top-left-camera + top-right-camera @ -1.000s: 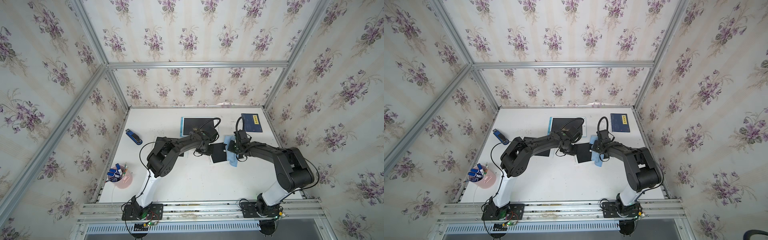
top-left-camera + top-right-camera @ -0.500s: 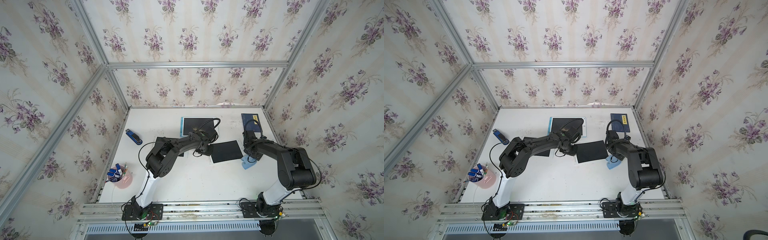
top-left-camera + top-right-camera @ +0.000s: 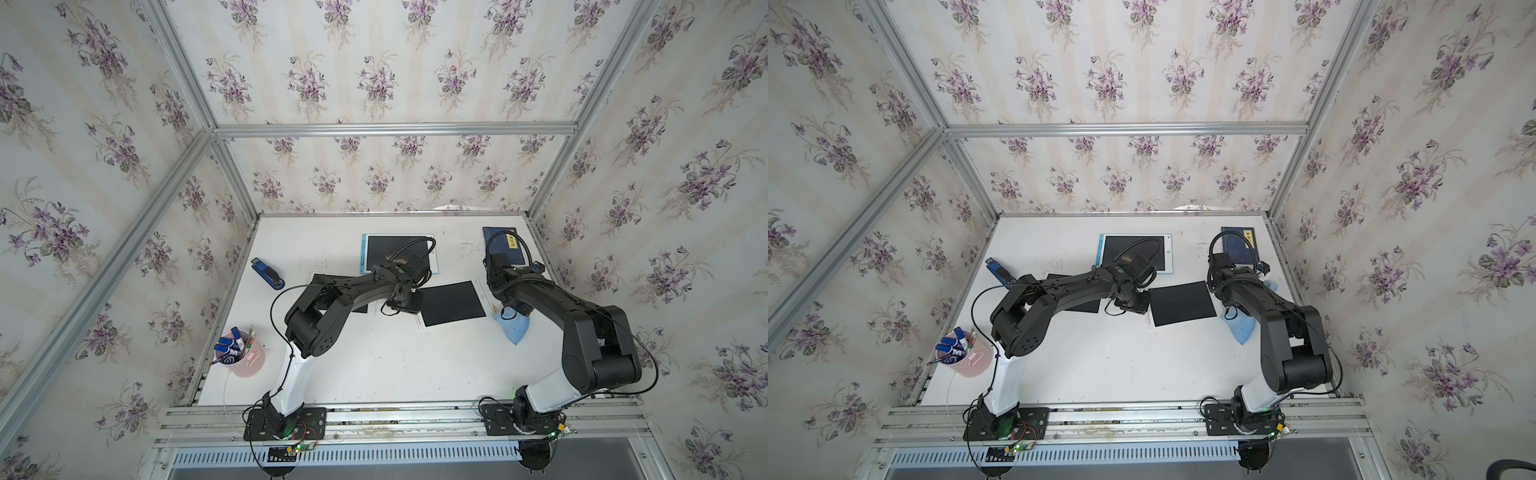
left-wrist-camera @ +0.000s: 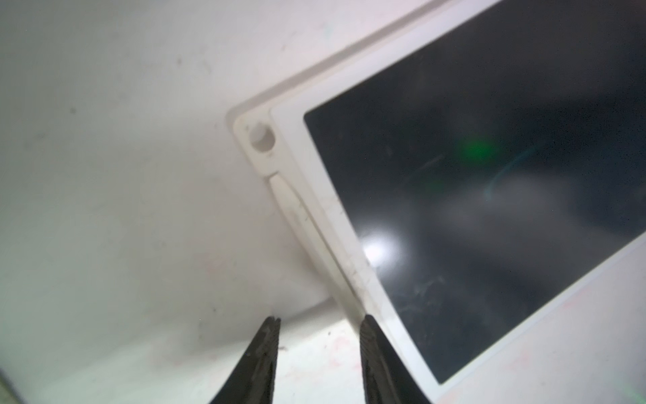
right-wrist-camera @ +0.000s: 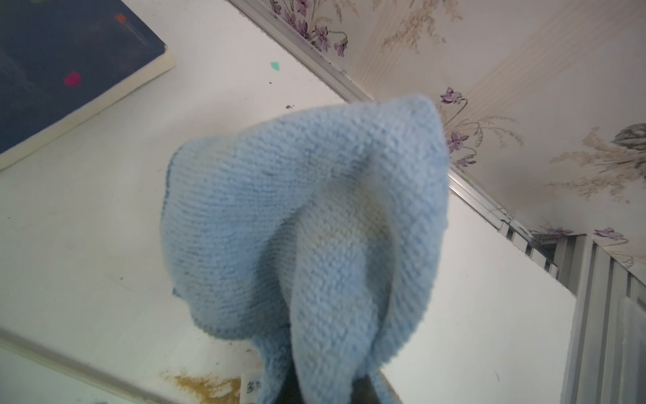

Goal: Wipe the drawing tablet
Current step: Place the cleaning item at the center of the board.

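Tablet [image 4: 489,196]: dark screen, white frame (faint smudges)

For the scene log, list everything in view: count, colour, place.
table: one, white, floor of the enclosure
white-framed tablet: one, black screen, table centre, lying askew
blue-framed tablet: one, black screen, back centre
black pad: one, black, partly under the left arm
book: one, navy, back right corner
stapler: one, blue, left side
cup: one, pink, front left
markers: several, blue caps, standing in the cup
blue cloth: one, light blue, right of the white-framed tablet
left arm: one, black and white, jaws apart at the white-framed tablet's edge
right arm: one, black and white, jaws pinching the blue cloth
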You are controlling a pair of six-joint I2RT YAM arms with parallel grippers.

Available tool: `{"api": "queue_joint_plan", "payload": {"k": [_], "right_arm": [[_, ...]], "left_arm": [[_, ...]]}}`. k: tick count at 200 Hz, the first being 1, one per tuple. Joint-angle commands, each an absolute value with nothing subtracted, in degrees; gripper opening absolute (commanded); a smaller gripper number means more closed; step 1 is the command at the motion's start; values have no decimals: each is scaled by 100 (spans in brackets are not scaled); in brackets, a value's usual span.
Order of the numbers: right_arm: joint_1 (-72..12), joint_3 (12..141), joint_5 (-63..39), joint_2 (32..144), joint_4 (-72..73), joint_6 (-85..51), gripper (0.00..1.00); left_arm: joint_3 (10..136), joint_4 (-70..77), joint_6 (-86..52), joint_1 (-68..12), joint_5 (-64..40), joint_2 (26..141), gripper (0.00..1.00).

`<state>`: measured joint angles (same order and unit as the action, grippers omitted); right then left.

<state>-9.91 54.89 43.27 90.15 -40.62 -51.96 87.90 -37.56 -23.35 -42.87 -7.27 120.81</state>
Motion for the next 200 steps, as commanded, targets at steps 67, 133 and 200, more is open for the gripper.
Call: {"api": "queue_joint_plan", "payload": {"k": [67,133,200], "right_arm": [[-989,5849,4500,9478,-4135,-5205,0],[510,5823,3926,9604,-4283,-5271,0],[1137,5785,4342,9971,-5062,-6054,2]], "left_arm": [[8463,-3737,-2260,-4097,-1207,11337,67],[7792,-2697,-2309,-3814,-2234,10740,69],[7722,-2536,-2206,-3731,-2330,10761,70]]}}
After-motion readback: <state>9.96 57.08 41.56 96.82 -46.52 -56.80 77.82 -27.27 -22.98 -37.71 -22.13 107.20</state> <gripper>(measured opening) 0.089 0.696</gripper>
